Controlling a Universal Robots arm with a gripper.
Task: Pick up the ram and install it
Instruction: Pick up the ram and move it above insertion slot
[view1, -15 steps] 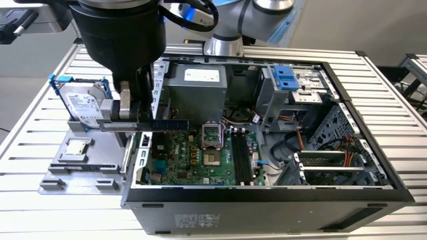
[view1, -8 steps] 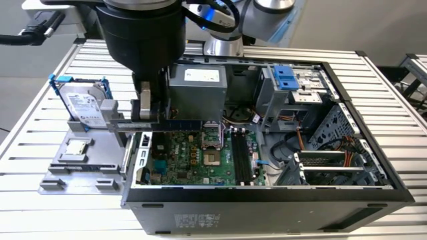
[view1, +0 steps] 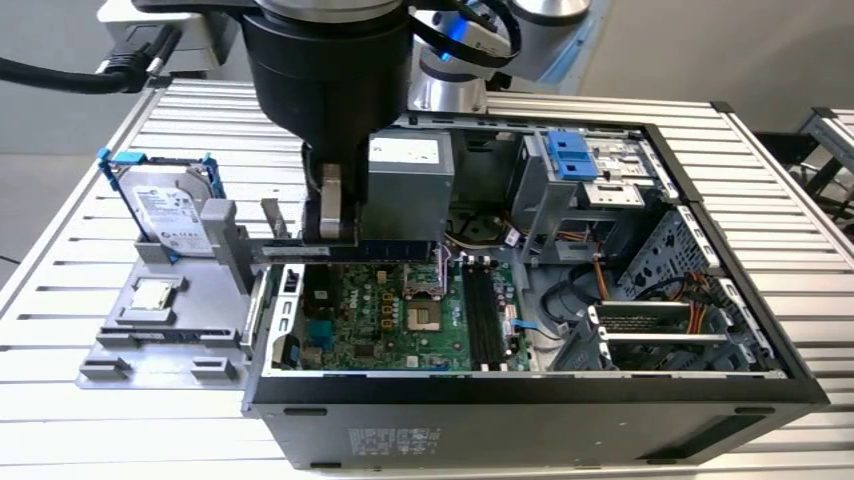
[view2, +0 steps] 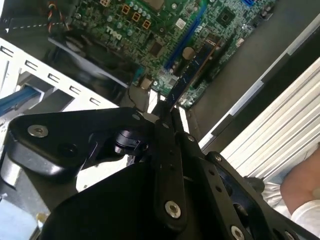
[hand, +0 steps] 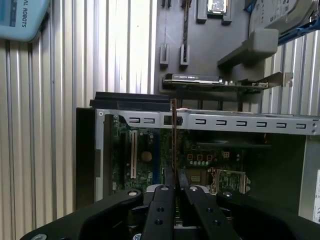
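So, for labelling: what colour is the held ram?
Dark blue, that long thin ram stick; best in the exterior view.

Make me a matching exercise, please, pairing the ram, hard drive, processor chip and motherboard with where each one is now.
Things:
1. ram
2. hard drive
3. processor chip
4. motherboard

Places:
A. lying flat on the grey fixture
B. inside the open case
C. clamped in the gripper, over the case
D. propped on edge on the fixture, in a blue-tabbed frame

Pairs: 1-C, 2-D, 3-A, 4-B.
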